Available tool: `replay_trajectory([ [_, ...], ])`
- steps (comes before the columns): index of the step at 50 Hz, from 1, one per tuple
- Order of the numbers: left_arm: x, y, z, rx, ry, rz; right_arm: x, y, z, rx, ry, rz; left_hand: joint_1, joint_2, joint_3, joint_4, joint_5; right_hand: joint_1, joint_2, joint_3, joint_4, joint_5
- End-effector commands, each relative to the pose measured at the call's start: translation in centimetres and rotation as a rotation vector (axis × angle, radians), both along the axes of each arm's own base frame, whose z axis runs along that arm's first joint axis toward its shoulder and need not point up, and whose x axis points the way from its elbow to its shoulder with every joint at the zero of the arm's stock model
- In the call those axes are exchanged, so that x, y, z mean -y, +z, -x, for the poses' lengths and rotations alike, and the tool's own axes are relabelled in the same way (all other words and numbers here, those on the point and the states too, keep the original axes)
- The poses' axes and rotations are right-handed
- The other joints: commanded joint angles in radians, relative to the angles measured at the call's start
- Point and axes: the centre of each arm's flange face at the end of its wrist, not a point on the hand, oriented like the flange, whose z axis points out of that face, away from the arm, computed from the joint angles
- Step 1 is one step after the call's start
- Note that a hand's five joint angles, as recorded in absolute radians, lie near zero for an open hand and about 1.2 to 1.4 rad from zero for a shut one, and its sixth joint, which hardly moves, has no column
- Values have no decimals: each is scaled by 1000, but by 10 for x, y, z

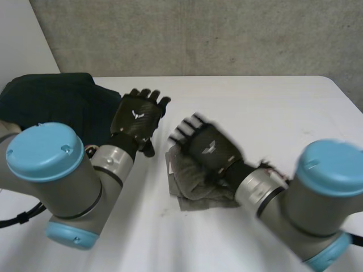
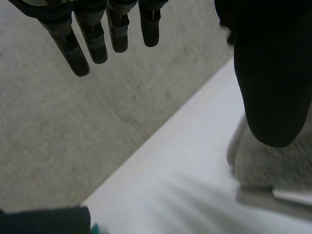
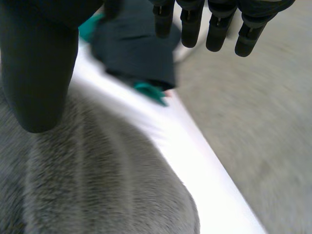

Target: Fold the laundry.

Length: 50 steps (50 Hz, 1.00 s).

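Observation:
A small grey cloth lies folded on the white table, in front of the middle. My right hand hovers over its far edge, open, with straight fingers and the thumb apart above the grey cloth. To its left my left hand is raised over bare table, open and holding nothing; its fingers and thumb are spread. The grey cloth lies to the right of that thumb.
A heap of dark laundry with a teal piece sits at the table's far left corner, close to the left of my left hand. A concrete wall runs behind the table. The table's right half is bare.

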Motion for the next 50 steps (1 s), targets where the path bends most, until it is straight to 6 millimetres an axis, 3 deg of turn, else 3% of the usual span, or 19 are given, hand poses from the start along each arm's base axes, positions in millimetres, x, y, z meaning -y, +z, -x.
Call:
replay_trajectory([
  [1,-3,26,28,-198,-77,-30,38,42,49,344,-226,-392,46,25,19,30,18,-57,-36,-35,-33,-44],
  [5,-13,17,48,-229,-133,-116,55,44,68,324,-311,-468,76,55,49,59,47,-57,-36,-35,-33,-44],
  [12,-18,-26,74,-109,-149,-285,75,15,64,227,-364,-599,78,58,52,62,50,-57,-36,-35,-33,-44],
  [16,-20,-57,68,6,-73,-394,84,-7,60,155,-373,-655,78,58,52,62,50,-57,-36,-35,-33,-44],
  [22,-20,-73,55,125,18,-396,81,-31,42,85,-327,-680,73,52,46,56,44,-57,-36,-35,-33,-44],
  [28,-19,-81,46,270,41,-337,80,-56,36,-13,-321,-671,70,49,43,53,41,-57,-36,-35,-33,-44],
  [33,-21,-78,46,280,31,-328,76,-55,32,-95,-335,-572,67,46,40,50,38,-57,-36,-35,-33,-44],
  [36,-24,-74,48,269,20,-315,79,-39,35,-97,-380,-498,67,46,40,50,38,-57,-36,-35,-33,-44],
  [41,-26,-37,49,204,5,-253,77,-6,41,-23,-399,-392,40,20,14,24,12,-57,-36,-35,-33,-44],
  [47,-33,-2,49,121,-68,-190,58,5,53,72,-423,-354,8,-13,-19,-8,-20,-57,-36,-35,-33,-44],
  [50,-37,14,47,65,-126,-158,50,0,59,115,-447,-407,5,-16,-22,-11,-23,-57,-36,-35,-33,-44],
])
